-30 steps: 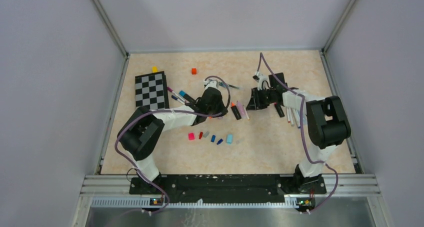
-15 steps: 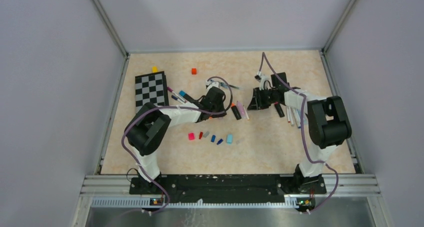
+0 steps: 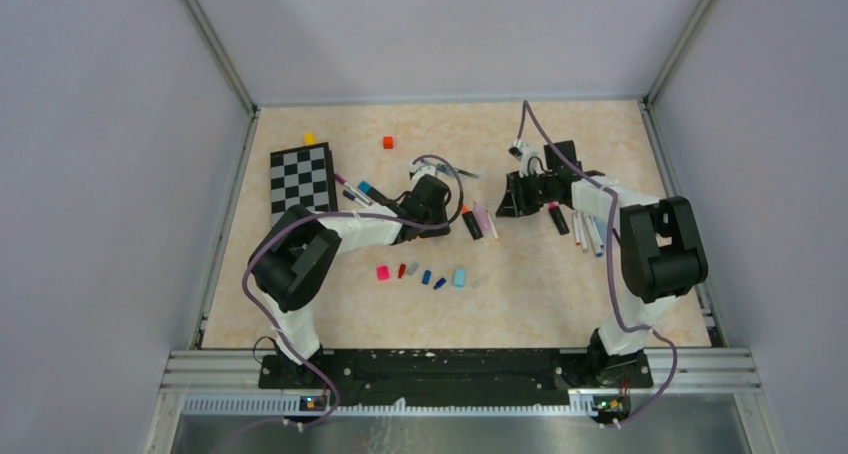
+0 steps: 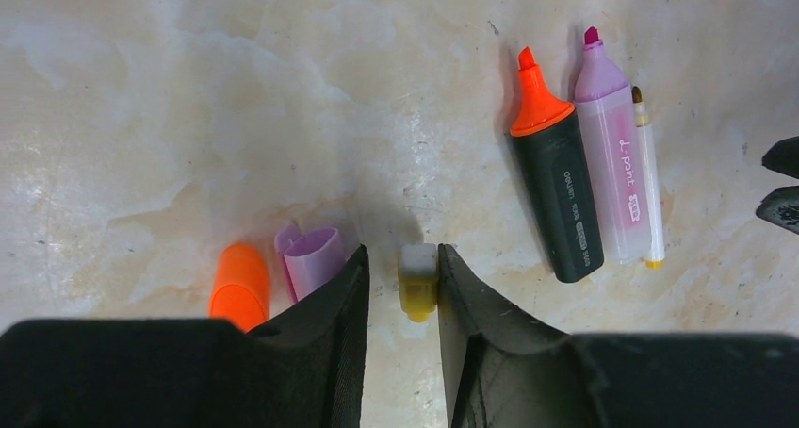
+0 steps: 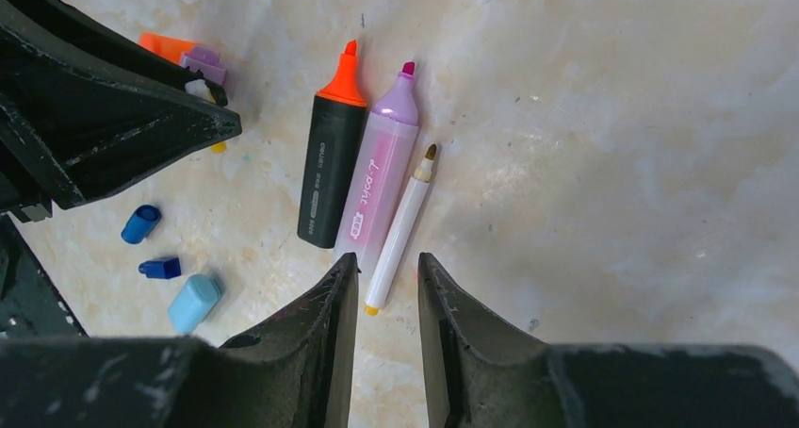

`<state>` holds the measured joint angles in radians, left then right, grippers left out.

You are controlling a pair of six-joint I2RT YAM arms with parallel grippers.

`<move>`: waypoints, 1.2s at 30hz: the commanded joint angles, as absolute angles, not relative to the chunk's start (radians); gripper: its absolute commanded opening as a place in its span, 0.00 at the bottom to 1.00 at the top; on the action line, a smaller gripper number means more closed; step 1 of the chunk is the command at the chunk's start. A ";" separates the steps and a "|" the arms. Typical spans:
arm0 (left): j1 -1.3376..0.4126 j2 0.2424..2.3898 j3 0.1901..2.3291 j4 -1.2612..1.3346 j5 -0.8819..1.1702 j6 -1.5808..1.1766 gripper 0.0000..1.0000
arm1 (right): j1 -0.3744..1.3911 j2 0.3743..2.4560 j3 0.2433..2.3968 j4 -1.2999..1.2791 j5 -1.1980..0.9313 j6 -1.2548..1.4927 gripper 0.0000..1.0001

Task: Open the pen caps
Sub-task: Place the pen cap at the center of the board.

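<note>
Pen caps of small coloured plastic (image 3: 426,276) are scattered on the beige marbled worktop (image 3: 540,294), most of them in a loose row at 7 o'clock of its middle.

A black-and-white checkerboard (image 3: 303,179) is laid at 10 o'clock, near the worktop's edge. The left gripper (image 4: 403,254) is held low over the middle with its black fingers (image 4: 334,315) spread. The right gripper (image 5: 387,258) is pointed at it from 2 o'clock, its own fingers (image 5: 448,324) parted narrowly with nothing pinched.

Between the two grippers three uncapped pens are laid side by side. A black-barrelled highlighter with an orange tip (image 4: 551,202) is touched at 3 o'clock, in the left wrist view, by a translucent purple highlighter (image 4: 612,173). A thin white pen with a yellow end (image 4: 646,183) is laid against that one. In the right wrist view the yellow end is seen in the gap between the right fingers, touched by neither. A bundle of thin pens (image 3: 585,232) is laid at 4 o'clock of the right gripper, and a few more pens (image 3: 355,189) at 3 o'clock of the checkerboard.

A yellow-and-white cap (image 4: 417,279) is seen on the worktop between the left fingers, close against the one at 3 o'clock and apart from the other. At 9 o'clock of it a purple cap (image 4: 311,256) and an orange cap (image 4: 240,285) are set side by side. In the row, a pink cap (image 3: 382,272) is placed at the 9 o'clock end and a light blue cap (image 3: 459,277) at the 3 o'clock end. A small yellow cube (image 3: 309,138) is seen at 12 o'clock of the checkerboard, and a small red cube (image 3: 388,142) well apart at 3 o'clock of that cube.
</note>
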<state>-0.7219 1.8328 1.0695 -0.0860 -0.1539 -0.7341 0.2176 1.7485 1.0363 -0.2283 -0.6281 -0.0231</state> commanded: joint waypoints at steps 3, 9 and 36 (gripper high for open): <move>-0.726 1.733 1.085 -0.096 -0.202 -0.726 0.36 | 0.209 1.650 1.067 -0.235 -0.640 -0.092 0.29; -0.726 1.712 1.071 -0.115 -0.208 -0.725 0.38 | 0.208 1.611 1.063 -0.249 -0.650 -0.128 0.30; -0.726 1.792 1.107 -0.111 -0.162 -0.730 0.27 | 0.210 1.601 1.040 -0.233 -0.762 -0.122 0.30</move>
